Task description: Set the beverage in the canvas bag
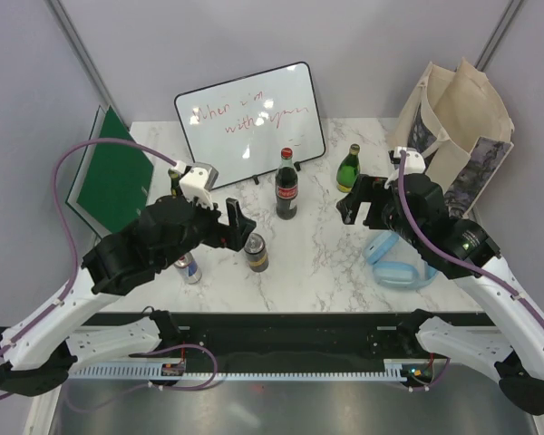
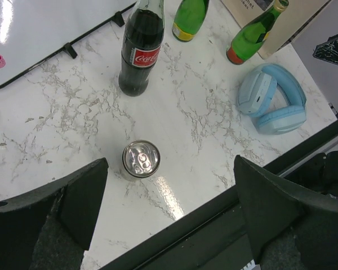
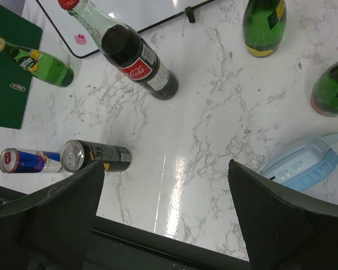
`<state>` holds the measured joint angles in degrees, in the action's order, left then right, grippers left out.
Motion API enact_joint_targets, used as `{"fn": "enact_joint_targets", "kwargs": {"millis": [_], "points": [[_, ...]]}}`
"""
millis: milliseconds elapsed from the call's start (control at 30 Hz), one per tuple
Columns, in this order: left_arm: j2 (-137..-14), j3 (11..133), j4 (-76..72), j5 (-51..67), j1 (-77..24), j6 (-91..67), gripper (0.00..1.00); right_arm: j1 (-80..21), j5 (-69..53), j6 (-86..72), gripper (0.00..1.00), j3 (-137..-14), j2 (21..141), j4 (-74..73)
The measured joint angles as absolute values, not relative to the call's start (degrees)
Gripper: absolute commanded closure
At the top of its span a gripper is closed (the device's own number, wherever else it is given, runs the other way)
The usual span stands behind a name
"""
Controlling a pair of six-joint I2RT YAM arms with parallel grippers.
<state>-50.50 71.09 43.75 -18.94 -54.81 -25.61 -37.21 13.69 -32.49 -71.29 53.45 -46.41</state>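
Bag (image 1: pixel 453 118): stands upright at upper right of top view. Left claw (image 2: pixel 170 188): gapes wide, grips nothing, hangs above dark can (image 2: pixel 141 159) at centre of its frame. Right claw (image 3: pixel 166 194): spread wide, empty, above bare marble. Cola bottle (image 1: pixel 287 186): upright, mid-table.

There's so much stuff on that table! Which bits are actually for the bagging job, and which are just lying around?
For the job: canvas bag, plus the drinks, any of which might be the one meant: cola bottle, green bottles, dark can, blue-and-silver can.

Just lying about: whiteboard, green folder, blue headphones.
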Motion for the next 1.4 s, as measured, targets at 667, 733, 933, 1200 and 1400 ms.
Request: {"fn": "enact_joint_targets", "kwargs": {"millis": [667, 733, 933, 1200, 1400], "points": [[-47.1, 62.1, 41.2, -13.6, -54.4, -16.3, 0.0, -24.3, 28.5, -26.9, 0.02, -79.1, 71.5, -53.9], [-46.4, 60.0, 40.3, -12.6, -54.4, -15.9, 0.01, -19.5, 28.1, -26.1, 0.04, -79.2, 72.8, -54.7], [-46.2, 55.9, 37.6, -12.0, -54.4, -15.0, 0.02, -11.7, 24.5, -23.8, 0.19, -81.7, 78.6, -54.0], [-40.9, 52.4, 35.4, -13.7, -54.3, -13.8, 0.01, -7.9, 20.8, -21.7, 0.26, -83.5, 86.8, -49.4], [-36.6, 51.3, 33.6, -14.7, -54.3, -13.1, 0.01, -6.2, 20.6, -20.3, 0.32, -81.9, 87.9, -46.2]]}}
